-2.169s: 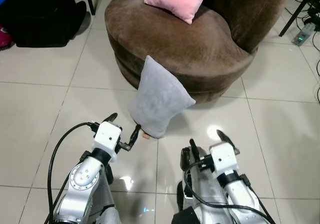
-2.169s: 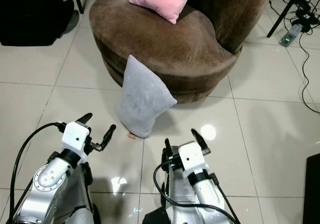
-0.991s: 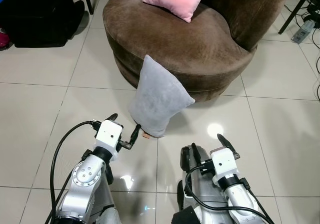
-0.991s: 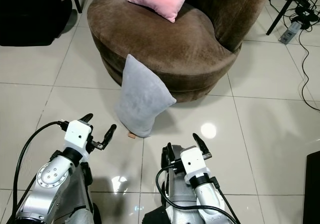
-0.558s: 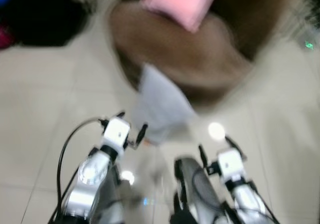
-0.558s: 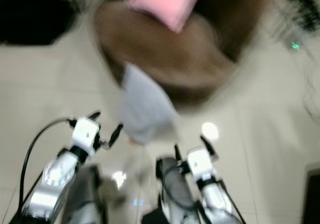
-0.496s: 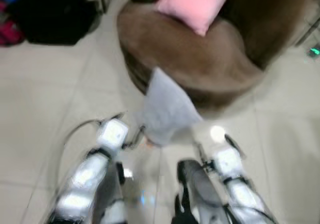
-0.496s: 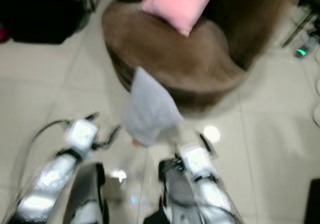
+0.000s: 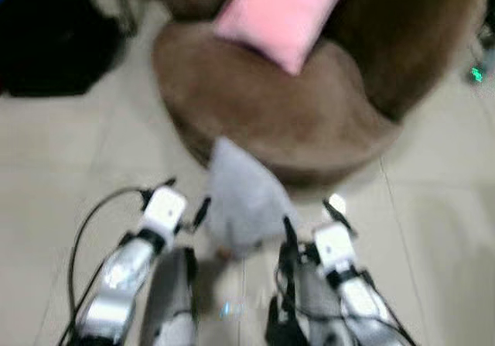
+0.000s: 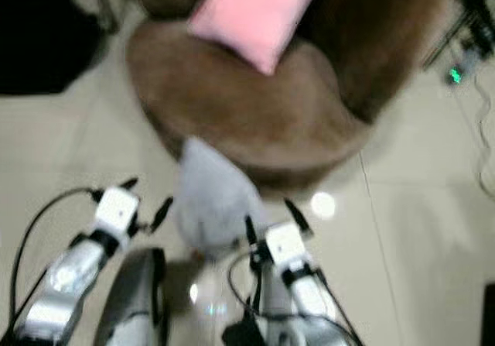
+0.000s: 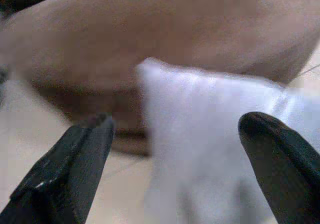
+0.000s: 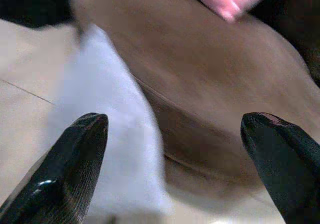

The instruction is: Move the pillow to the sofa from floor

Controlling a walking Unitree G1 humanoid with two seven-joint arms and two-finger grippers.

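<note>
Two grippers spread-fingered: left gripper (image 9: pixel 186 195), right gripper (image 9: pixel 309 213) | flank grey pillow (image 9: pixel 241 195) | against brown sofa (image 9: pixel 294 114)

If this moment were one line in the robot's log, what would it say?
phase: approach | grey pillow: on floor against sofa | left tool: open, beside pillow | right tool: open, beside pillow
</note>
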